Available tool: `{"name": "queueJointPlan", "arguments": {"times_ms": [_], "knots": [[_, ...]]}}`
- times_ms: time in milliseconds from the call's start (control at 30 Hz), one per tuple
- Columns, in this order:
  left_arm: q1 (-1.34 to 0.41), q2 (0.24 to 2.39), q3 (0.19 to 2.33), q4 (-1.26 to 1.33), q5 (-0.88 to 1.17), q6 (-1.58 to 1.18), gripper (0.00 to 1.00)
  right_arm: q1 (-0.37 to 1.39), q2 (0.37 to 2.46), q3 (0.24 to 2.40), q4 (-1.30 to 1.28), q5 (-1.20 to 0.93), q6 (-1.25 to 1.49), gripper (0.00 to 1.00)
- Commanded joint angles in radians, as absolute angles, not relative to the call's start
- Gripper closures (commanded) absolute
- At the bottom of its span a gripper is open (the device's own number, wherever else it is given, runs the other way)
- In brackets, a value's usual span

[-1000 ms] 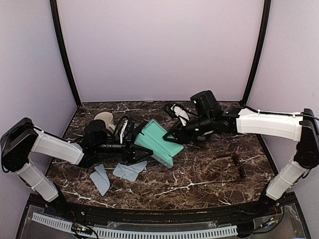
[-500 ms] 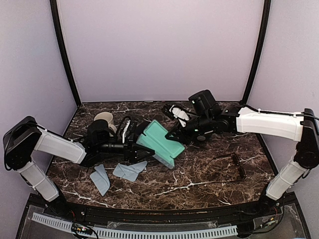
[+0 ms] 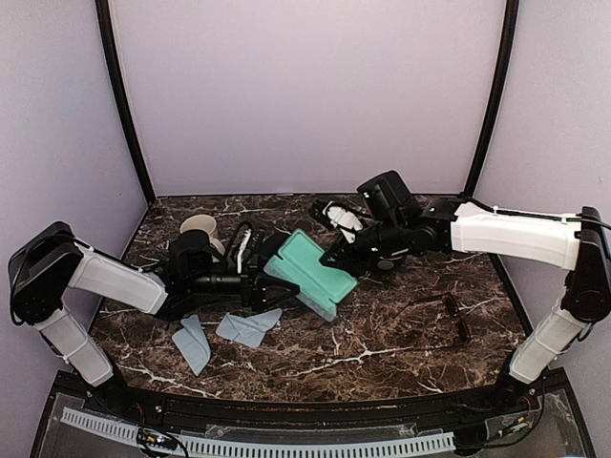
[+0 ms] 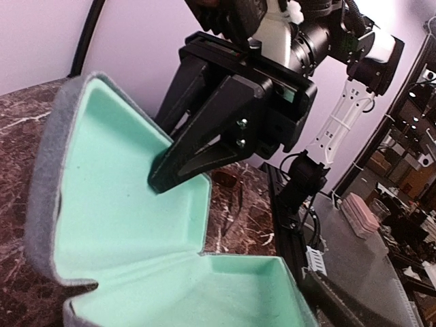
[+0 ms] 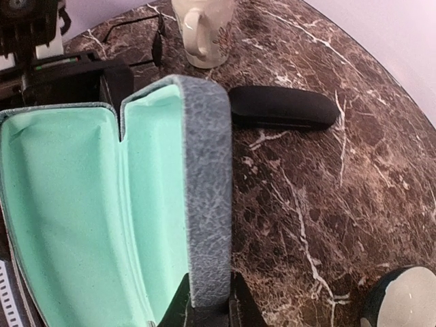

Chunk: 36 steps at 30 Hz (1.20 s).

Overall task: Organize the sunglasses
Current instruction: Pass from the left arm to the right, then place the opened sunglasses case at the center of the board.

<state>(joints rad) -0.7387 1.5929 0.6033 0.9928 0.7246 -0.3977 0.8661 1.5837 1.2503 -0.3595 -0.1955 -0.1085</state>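
Marble tabletop [image 3: 382, 353], job barely begun. The mint-lined case [image 3: 307, 272] gapes at centre, its lid rim pinched by the right gripper [image 5: 208, 300]; the left gripper [image 3: 256, 284] meets its base, grip impossible to tell. Both sunglasses are still outside: one pair [image 3: 447, 313] at 4 o'clock, the other pair [image 5: 157, 46] by the mug [image 3: 199, 229] at 10 o'clock.

White-and-black left arm [image 3: 115, 281] and right arm [image 3: 506, 239] reach low and inward. The right black gripper [image 3: 336, 260] pinches the wall of a blue-grey, mint-lined case [image 3: 305, 267]; the left gripper [image 3: 260, 279] is at the case too, its grip impossible to tell.
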Motion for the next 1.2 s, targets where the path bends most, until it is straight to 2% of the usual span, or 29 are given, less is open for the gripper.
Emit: {"name": "queueJointPlan", "arguments": {"times_ms": [0, 67, 367, 567, 800, 1167], "knots": [[-0.738, 1.577, 0.597, 0.999, 0.667, -0.375, 0.05, 0.867, 1.586, 1.283, -0.379, -0.128, -0.080, 1.00], [-0.737, 1.576, 0.593, 1.000, 0.665, -0.378, 0.01, 0.867, 1.583, 1.280, -0.383, -0.112, -0.083, 1.00], [-0.735, 1.521, 0.540, 0.956, 0.591, -0.357, 0.01, 0.868, 1.623, 1.290, -0.439, 0.040, -0.111, 1.00], [-0.733, 1.383, 0.511, 0.726, 0.363, -0.301, 0.01, 0.885, 1.702, 1.331, -0.486, 0.212, -0.131, 1.00], [-0.722, 1.260, 0.519, 0.523, 0.016, -0.298, 0.01, 0.943, 1.891, 1.456, -0.576, 0.435, -0.176, 1.00], [-0.698, 1.231, 0.510, 0.482, -0.053, -0.331, 0.01, 1.000, 2.039, 1.564, -0.622, 0.643, -0.247, 1.00]]}}
